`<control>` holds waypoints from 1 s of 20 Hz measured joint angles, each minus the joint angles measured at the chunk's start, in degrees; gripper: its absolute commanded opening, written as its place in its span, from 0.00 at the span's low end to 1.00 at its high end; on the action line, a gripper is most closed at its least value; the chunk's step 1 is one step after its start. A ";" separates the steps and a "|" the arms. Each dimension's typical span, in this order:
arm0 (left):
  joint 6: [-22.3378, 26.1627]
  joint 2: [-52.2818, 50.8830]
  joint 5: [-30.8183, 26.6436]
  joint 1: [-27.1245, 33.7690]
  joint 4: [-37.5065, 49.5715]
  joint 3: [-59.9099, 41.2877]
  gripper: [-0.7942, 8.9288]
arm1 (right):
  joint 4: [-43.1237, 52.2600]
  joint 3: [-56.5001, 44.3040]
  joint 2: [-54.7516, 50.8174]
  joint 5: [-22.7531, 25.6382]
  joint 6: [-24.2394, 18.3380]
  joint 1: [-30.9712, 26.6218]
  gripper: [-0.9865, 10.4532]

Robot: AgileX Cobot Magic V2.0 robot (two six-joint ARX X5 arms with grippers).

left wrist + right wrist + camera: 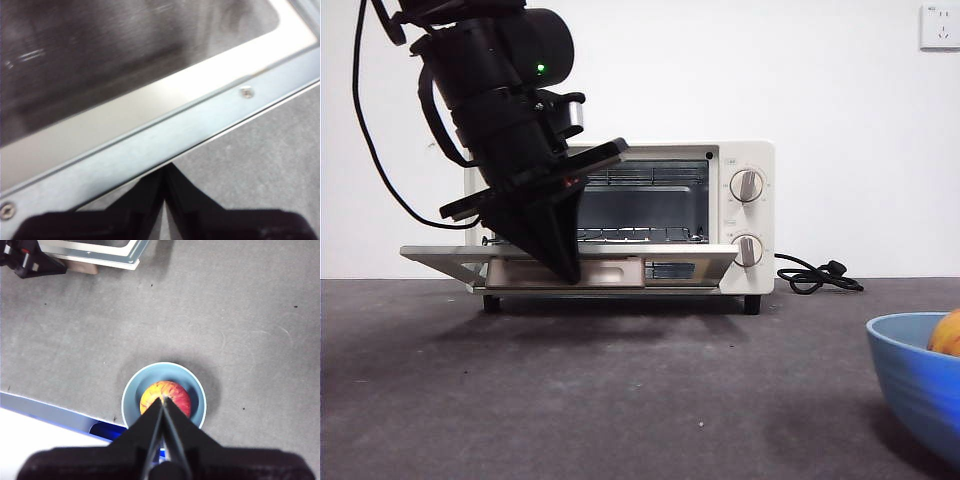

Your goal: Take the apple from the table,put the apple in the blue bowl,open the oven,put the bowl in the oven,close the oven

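Cream-white oven (740, 215) stands open, door partly lowered; left tool (565, 268) at the door's front edge. Left wrist: its jaws together under the door rim. Right wrist: right tool (164, 401), jaws together, above apple (172, 391) inside blue bowl (130, 392) on counter (240, 315).

The table (620, 400) is a flat, dark grey, faintly speckled matte surface that runs back to a white wall. The oven (745, 215) stands on it on black feet at the far side against that wall, its door (690, 258) let down partway with its front edge still raised, with a black power cord (815, 275) lying coiled on the table just beside the oven's knob side. The blue bowl (197, 402) rests directly on the table well apart from the oven, nearer the front edge and off toward the oven's knob side.
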 measured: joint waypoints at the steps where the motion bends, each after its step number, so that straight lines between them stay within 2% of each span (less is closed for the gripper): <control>1: 0.22 0.00 -0.20 -0.20 -0.02 0.02 0.07 | 0.00 0.00 0.00 0.00 0.00 0.00 0.08; 7: 2.80 0.00 -1.09 -0.44 -2.21 0.15 0.07 | -0.02 0.00 0.00 0.00 0.00 0.00 0.08; 11: 3.93 0.00 3.82 -0.79 -5.25 0.15 0.08 | -2.12 0.00 0.00 0.00 0.00 0.00 0.08; 14: 5.90 -0.42 4.42 -2.36 -8.79 0.15 0.08 | -2.32 0.00 0.00 -1.09 0.00 0.00 0.08; 16: 7.08 -2.32 4.42 -3.69 -11.13 0.15 0.08 | -2.34 0.00 0.46 -4.09 -0.02 0.00 0.08; 20: 8.17 -9.33 4.42 -6.08 -14.95 0.15 0.08 | -2.34 -0.44 4.11 -4.28 -0.42 -0.02 0.08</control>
